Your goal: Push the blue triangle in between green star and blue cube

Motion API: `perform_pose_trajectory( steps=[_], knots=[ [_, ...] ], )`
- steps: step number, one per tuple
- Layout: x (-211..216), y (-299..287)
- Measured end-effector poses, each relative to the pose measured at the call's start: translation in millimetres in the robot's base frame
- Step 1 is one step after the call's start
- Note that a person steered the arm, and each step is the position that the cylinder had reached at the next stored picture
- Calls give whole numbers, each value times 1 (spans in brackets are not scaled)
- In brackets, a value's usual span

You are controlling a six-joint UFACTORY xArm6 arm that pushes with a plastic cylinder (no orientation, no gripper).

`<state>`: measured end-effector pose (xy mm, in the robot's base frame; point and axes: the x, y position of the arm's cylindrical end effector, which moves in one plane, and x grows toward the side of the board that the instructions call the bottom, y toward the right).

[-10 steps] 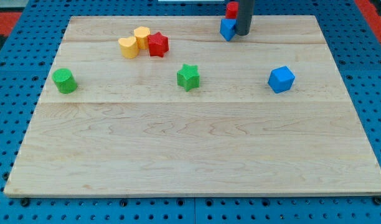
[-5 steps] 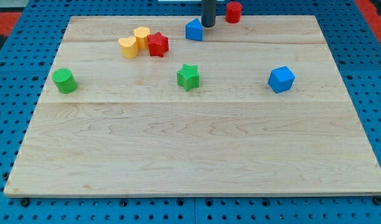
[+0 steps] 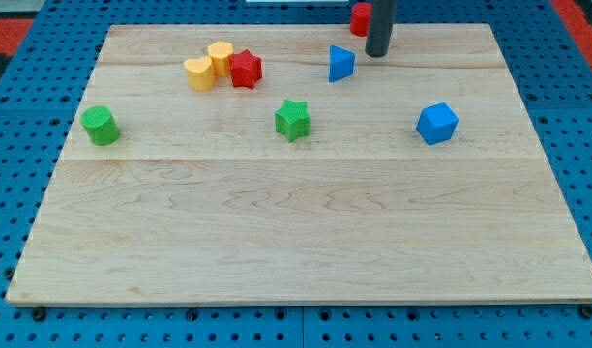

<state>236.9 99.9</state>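
My tip stood at the far side of the wooden board, just right of the blue triangle and a little farther back, with a narrow gap between them so that they were apart, not touching. The arm carried no pincer at all, only the straight dark rod, so there was nothing to spread or press together.

The blue triangle lay near the far edge, to the right of the board's middle line. The green star sat nearer than the triangle and to its left, close to the centre of the board's far half. The blue cube sat well to the right of the star, at about the same depth, and nearer than the triangle and to its right. The triangle was therefore farther back than the line joining the star and the cube, though its left-right place fell between them.

A red cylinder stood at the far edge, just left of the rod and partly hidden by it. On the far left a red star touched a yellow block, and a yellow heart-like block lay just beside that one. A green cylinder stood alone near the left edge
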Motion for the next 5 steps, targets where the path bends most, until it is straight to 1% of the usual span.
perform_pose_trajectory(
  steps=[1, 3, 4, 5],
  knots=[
    [12, -58],
    [105, -13],
    [101, -10],
    [100, -58]
  ],
)
